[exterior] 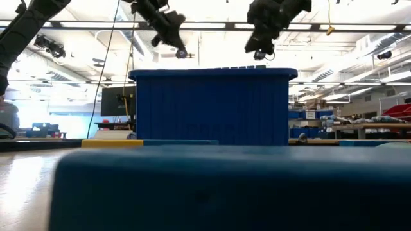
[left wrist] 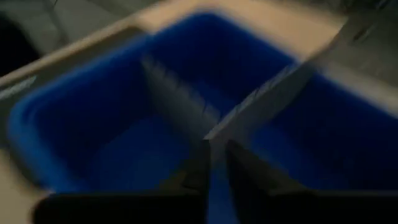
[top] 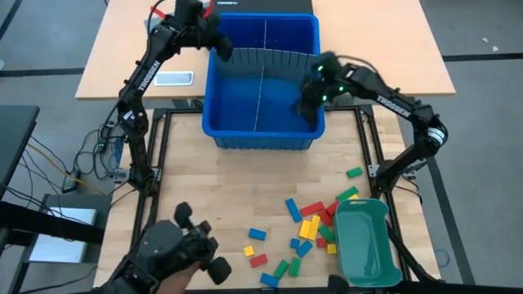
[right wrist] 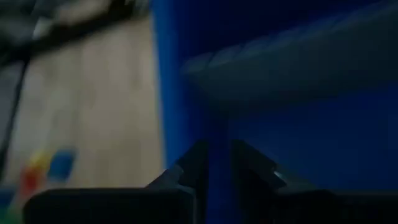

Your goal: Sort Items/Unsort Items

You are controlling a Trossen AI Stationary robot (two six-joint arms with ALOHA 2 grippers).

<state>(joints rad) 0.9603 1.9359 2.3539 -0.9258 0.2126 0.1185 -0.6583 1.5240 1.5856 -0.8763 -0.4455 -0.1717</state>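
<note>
The items, small red, yellow, green and blue blocks [top: 315, 224], lie scattered on the wooden table at the near right; they show blurred in the right wrist view [right wrist: 46, 169]. A blue bin [top: 261, 137] stands at the far middle, with grey slotted divider sheets [top: 270, 59] upright inside it. My left gripper [top: 219, 45] hangs above the bin's far left corner [exterior: 174, 43]. My right gripper [top: 309, 96] hangs above the bin's right side [exterior: 260, 43]. Each has a narrow gap between its fingers [left wrist: 214, 158] [right wrist: 214, 158] and nothing in it.
A teal-green tray [top: 364, 245] sits at the near right corner beside the blocks. A dark device [top: 180, 249] stands at the near left. A white flat thing [top: 173, 78] lies on the far table left of the bin. Bare wood lies between bin and blocks.
</note>
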